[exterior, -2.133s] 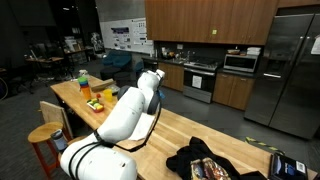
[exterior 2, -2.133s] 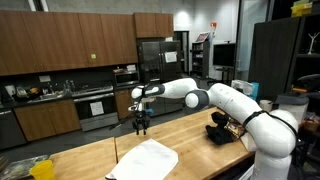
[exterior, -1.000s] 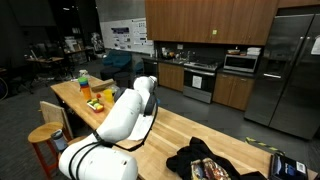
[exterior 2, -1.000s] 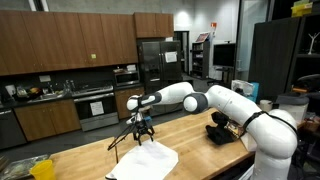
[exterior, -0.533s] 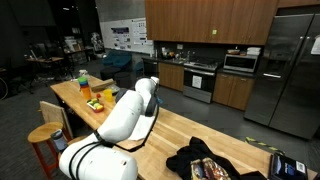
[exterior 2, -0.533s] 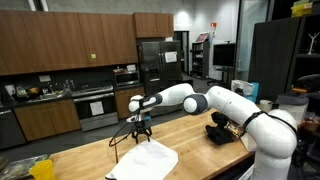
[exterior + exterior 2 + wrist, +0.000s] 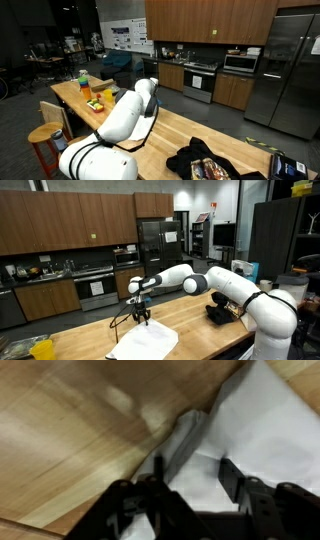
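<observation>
- The worktop (image 7: 85, 338) is my main constraint. I am working right down on the wood, so I would keep the wrist square and press only hard enough to trap fabric, without scraping the board.
- My arm (image 7: 200, 278) is stretched well out to the left in an exterior view. At that reach I judge small, slow moves best, straight up and down.
- The white cloth (image 7: 148, 340) lies flat on the near left part of the worktop. My gripper (image 7: 140, 318) stands at the cloth's far edge, tips on it or just above it; I cannot tell which.
- In the wrist view a raised fold (image 7: 185, 440) runs along the cloth's edge, with bare wood to its left. I would want that ridge centred in the gripper (image 7: 192, 480), because it now sits close to the left finger.
- The fingers (image 7: 233, 472) stand apart, neither wide nor pressed together, with cloth between them. I can see nothing pinched.
- Counting from the biggest: one worktop, one arm, one white cloth.
- One dark heap (image 7: 222, 311) lies on the worktop to the right, well apart from the cloth.
- One stool (image 7: 44, 134) stands off the worktop's long near side in an exterior view.
- One stack of coloured cups (image 7: 83, 77) stands at the far end there, among small items too blurred to count.
- One fold and two fingers.
</observation>
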Controlling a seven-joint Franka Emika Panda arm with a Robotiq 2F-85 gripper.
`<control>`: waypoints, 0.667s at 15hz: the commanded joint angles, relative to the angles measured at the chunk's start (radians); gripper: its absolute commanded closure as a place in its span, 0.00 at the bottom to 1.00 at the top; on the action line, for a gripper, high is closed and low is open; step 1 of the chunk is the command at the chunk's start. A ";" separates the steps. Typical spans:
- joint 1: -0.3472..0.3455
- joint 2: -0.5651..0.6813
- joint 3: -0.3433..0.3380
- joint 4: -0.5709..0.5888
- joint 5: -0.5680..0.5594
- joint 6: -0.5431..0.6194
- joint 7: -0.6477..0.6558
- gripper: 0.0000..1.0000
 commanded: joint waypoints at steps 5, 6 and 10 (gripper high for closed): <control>-0.048 -0.031 0.017 -0.016 0.066 -0.009 0.068 0.99; -0.052 -0.033 0.017 -0.018 0.078 -0.005 0.074 1.00; -0.078 -0.060 0.013 -0.035 0.110 0.021 0.089 1.00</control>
